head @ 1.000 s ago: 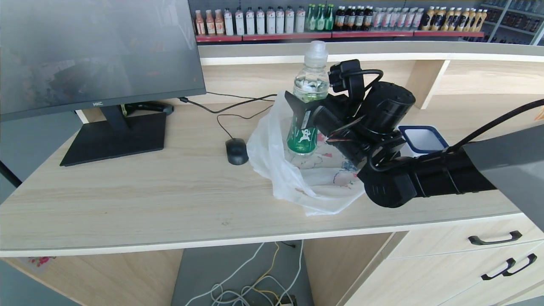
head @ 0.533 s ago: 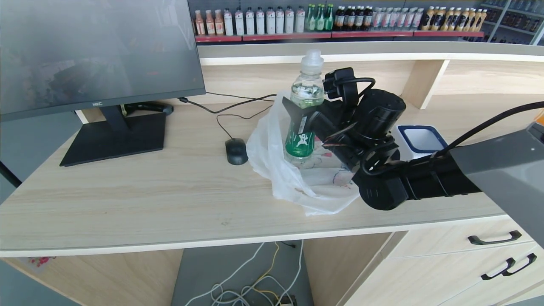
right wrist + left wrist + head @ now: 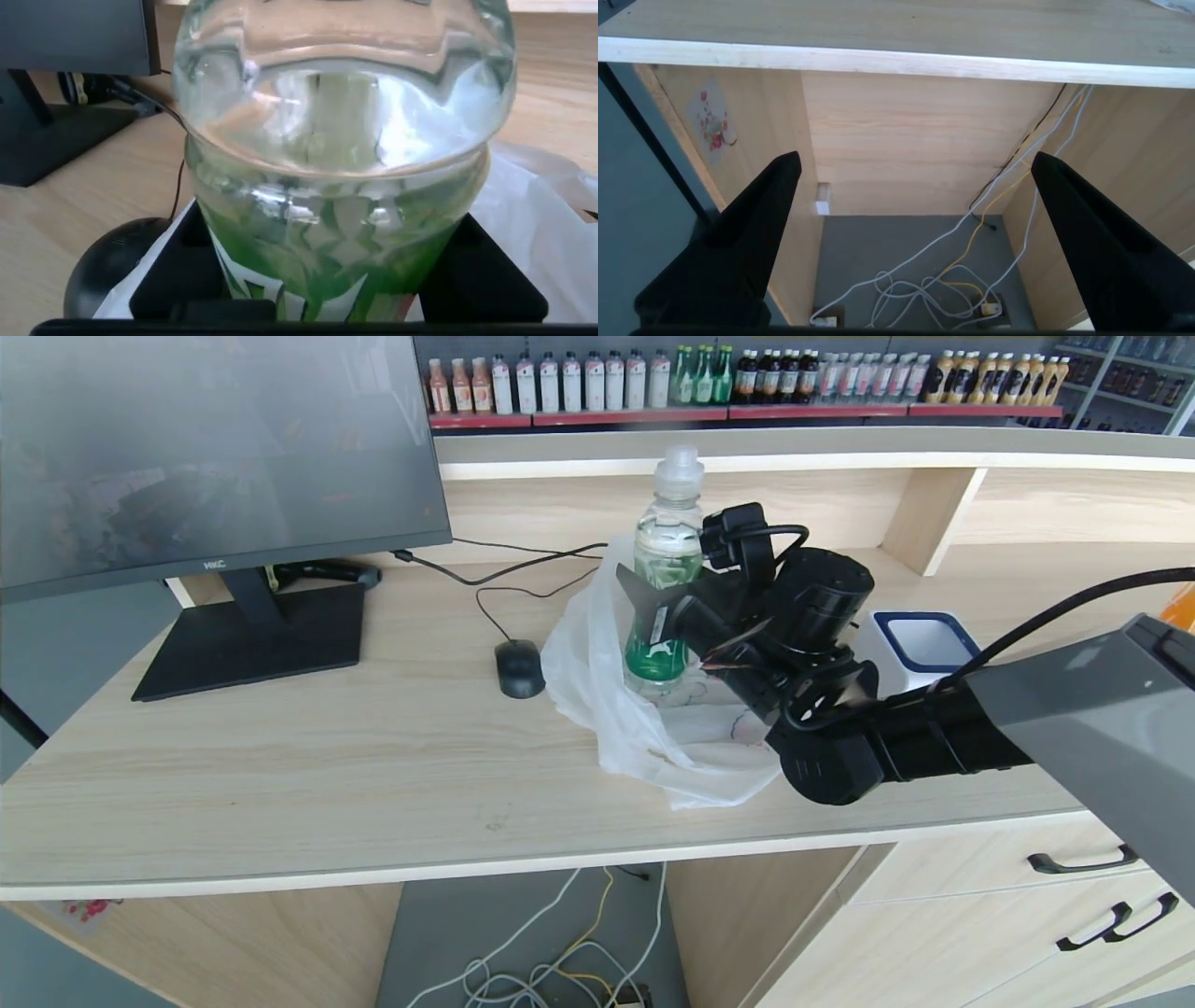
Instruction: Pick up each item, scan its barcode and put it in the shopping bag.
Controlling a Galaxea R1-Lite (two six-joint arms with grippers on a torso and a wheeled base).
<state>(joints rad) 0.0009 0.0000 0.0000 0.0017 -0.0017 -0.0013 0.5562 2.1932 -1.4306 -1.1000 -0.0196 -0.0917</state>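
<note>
Bottle held upright at the mouth of the shopping bag, right of centre on the desk.

The right gripper (image 3: 667, 618) has its jaws closed on the green label band of the bottle (image 3: 665, 581), whose base sits at the mouth of the shopping bag (image 3: 644, 737), slumped on the desk (image 3: 373, 756) nearer its back edge. Full and capped, the bottle is probably weighty, with a smooth wall that yields, so the label band seems the soundest hold. The left gripper (image 3: 913, 163) is held out in front of the desk's front edge, jaws spread wide, holding nothing.
</note>
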